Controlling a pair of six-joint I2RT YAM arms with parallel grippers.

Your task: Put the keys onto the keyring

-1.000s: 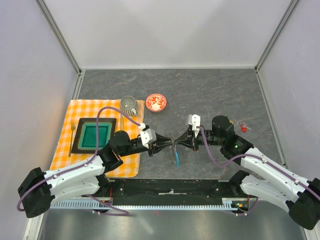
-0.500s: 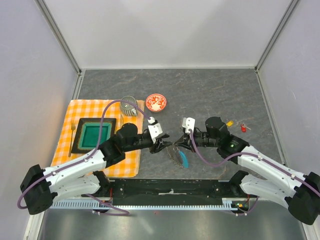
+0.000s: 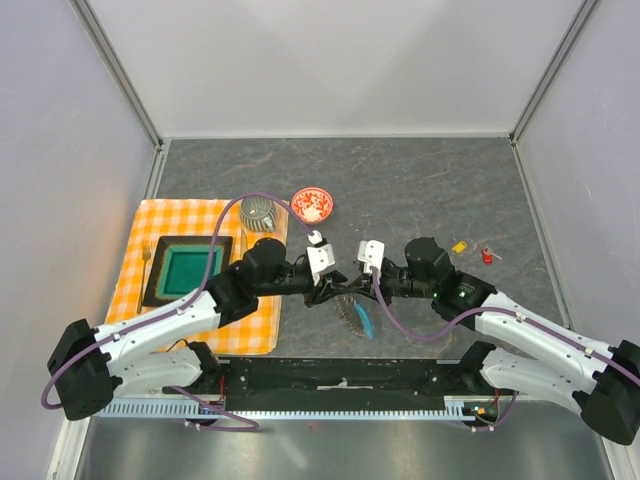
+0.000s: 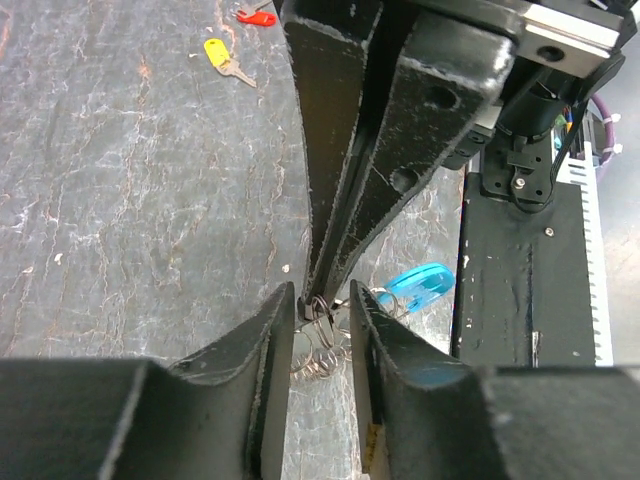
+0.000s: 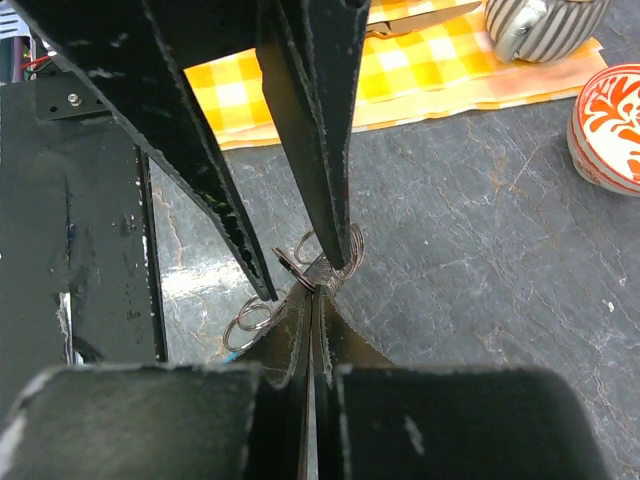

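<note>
Keyring (image 3: 352,312) is held up over the worktop's (image 3: 420,180) front centre, at both claw tips. My right claw (image 5: 312,292) clenches its wire; my left claw (image 4: 322,300) straddles it, slightly parted. Both reach inward, tip to tip.

A cloth (image 3: 150,215) lies left, bearing a tray (image 3: 187,270), a fork (image 3: 146,262) left of it and a cup (image 3: 258,211) at its far-right corner; a bowl (image 3: 312,205) stands just right. Keyring (image 3: 355,313) centre-near; keys (image 3: 459,246) well right.
</note>
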